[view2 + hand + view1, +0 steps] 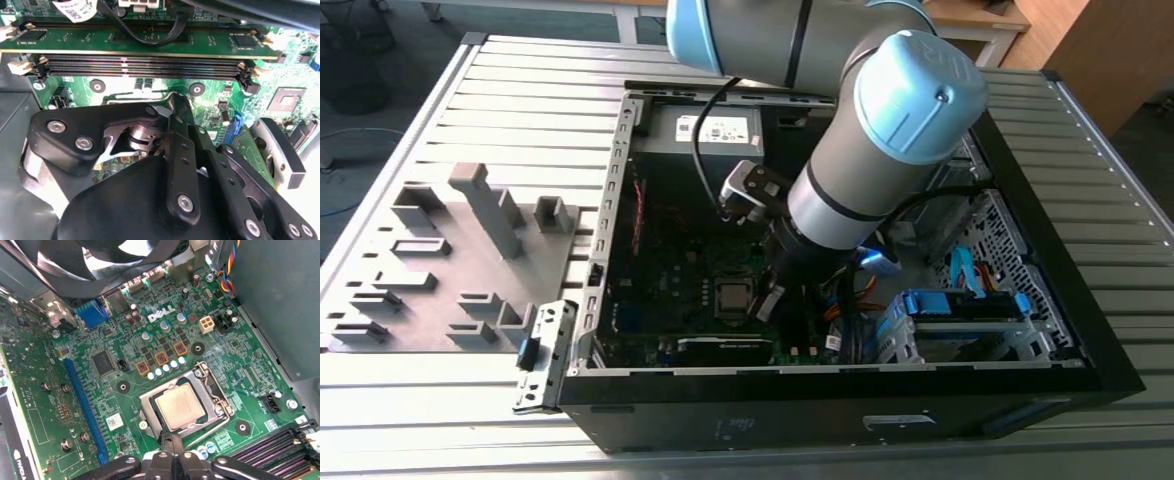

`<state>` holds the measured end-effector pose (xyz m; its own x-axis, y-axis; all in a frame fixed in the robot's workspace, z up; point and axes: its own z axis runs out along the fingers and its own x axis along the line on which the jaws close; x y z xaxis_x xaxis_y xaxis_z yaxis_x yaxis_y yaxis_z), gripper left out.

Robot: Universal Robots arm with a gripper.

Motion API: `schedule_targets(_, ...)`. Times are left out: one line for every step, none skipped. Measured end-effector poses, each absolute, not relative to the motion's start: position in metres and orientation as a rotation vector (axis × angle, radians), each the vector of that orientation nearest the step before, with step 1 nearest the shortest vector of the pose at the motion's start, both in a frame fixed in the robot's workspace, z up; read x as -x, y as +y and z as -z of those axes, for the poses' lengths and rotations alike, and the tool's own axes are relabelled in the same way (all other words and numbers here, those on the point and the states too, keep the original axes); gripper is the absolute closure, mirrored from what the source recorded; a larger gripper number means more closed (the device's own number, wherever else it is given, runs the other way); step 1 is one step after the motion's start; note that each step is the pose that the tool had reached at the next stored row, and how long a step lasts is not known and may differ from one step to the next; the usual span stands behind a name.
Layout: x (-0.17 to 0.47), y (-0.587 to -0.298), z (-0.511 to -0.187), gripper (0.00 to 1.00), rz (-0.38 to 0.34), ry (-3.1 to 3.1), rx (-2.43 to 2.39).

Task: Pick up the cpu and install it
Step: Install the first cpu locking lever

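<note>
Ribbed silver metal table (440, 440) carries an open black computer case (854, 425) lying on its side. A grey moulded parts tray (414, 300) sits beside the case on the exterior view's left. 1 grey robot arm with pale blue joint caps (881, 150) reaches down into the case over the green motherboard (240, 385). In the second wrist view, long black memory slots (140, 65) run side by side across the board. A long blue expansion slot (82, 405) lies near the silver metal socket frame (146, 405). The cpu (180, 407), a small square chip with a pale flat top, sits flat and level inside that frame. The gripper (171, 441) hovers at the frame's edge, just beside the cpu. Its 2 black fingertips are pressed together with nothing between them.
</note>
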<state>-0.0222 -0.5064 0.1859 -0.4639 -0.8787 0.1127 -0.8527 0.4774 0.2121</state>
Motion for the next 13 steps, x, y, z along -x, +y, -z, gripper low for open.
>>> schedule_targets(0.0222, -0.5065, -0.1859, 0.89, 0.185, -2.517, -1.497)
schedule_targets(0.0222, -0.5065, -0.1859, 0.89, 0.185, -2.517, -1.496)
schedule_targets(0.0222, -0.5065, -0.1859, 0.89, 0.185, -2.517, -1.496)
schedule_targets(0.0222, -0.5065, -0.1859, 0.89, 0.186, -2.517, -1.496)
schedule_targets(0.022, -0.5065, -0.1859, 0.89, 0.19, -2.515, -1.496)
schedule_targets(0.0217, -0.5065, -0.1858, 0.89, 0.199, -2.512, -1.495)
schedule_targets(0.0215, -0.5065, -0.1858, 0.89, 0.206, -2.51, -1.495)
schedule_targets(0.0215, -0.5064, -0.1858, 0.89, 0.209, -2.509, -1.494)
schedule_targets(0.0215, -0.5064, -0.1858, 0.89, 0.209, -2.509, -1.494)
schedule_targets(0.0215, -0.5064, -0.1858, 0.89, 0.209, -2.509, -1.494)
schedule_targets(0.0215, -0.5064, -0.1858, 0.89, 0.209, -2.509, -1.494)
schedule_targets(0.0214, -0.5064, -0.1856, 0.89, 0.212, -2.507, -1.493)
schedule_targets(0.021, -0.5065, -0.1855, 0.89, 0.219, -2.501, -1.49)
